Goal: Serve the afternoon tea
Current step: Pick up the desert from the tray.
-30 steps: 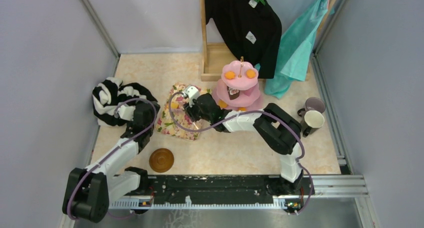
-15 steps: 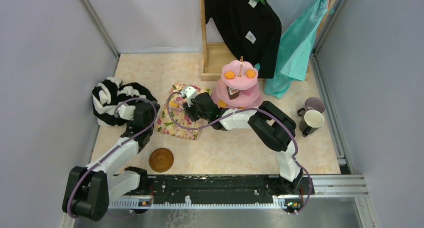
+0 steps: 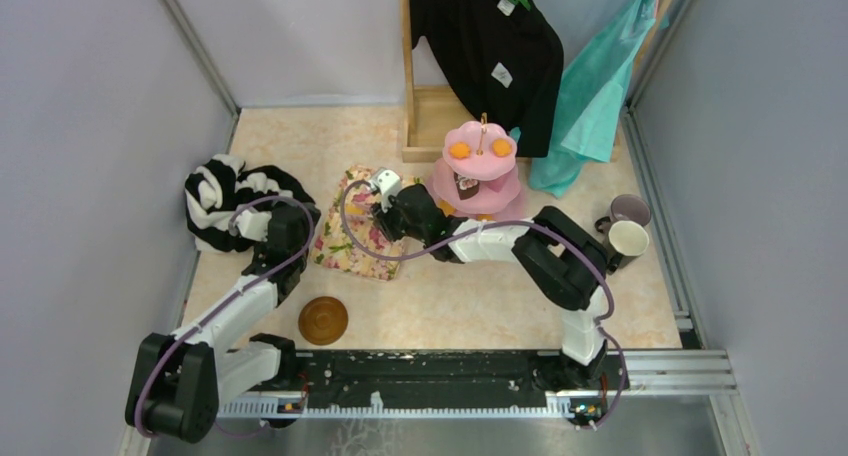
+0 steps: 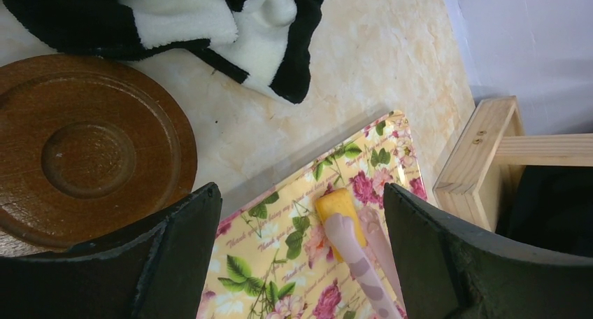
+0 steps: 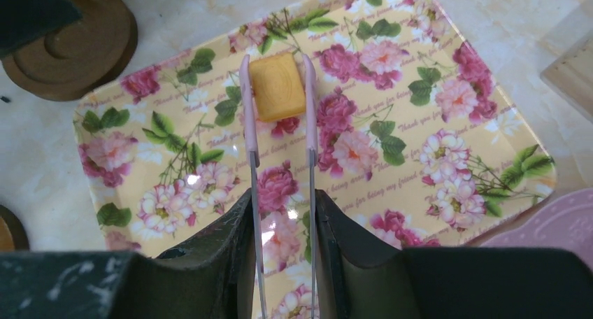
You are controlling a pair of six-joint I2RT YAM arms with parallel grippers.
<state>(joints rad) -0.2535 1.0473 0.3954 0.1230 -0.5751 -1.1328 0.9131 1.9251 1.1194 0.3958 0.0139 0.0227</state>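
- Yellow pastry [image 5: 278, 87] flat on floral-print tray [image 5: 433, 123], near one tray edge.
- Pink tongs [image 5: 250, 130] with one tip on either side of it, both tips against its sides.
- Right gripper [image 5: 283, 214] clamped on the tong arms, low over the tray.
- Left gripper [image 4: 301, 200] with jaws spread wide, nothing between them, above the tray edge.
- Brown saucer [image 4: 84, 151] just beside that edge, under the left wrist.
- Second saucer [image 3: 323, 320] near the table's front edge, apart from the tray.
- Pink three-tier cake stand [image 3: 478, 161] just right of the tray.
- Two orange pastries [image 3: 459, 149] on top tier, brown pastry [image 3: 466, 185] one tier down.
- Lilac mug [image 3: 630, 210] and cream mug [image 3: 627, 239] side by side at far right, well apart from the stand.
- Striped garment [image 3: 225, 196] bunched at left, close to the first saucer.
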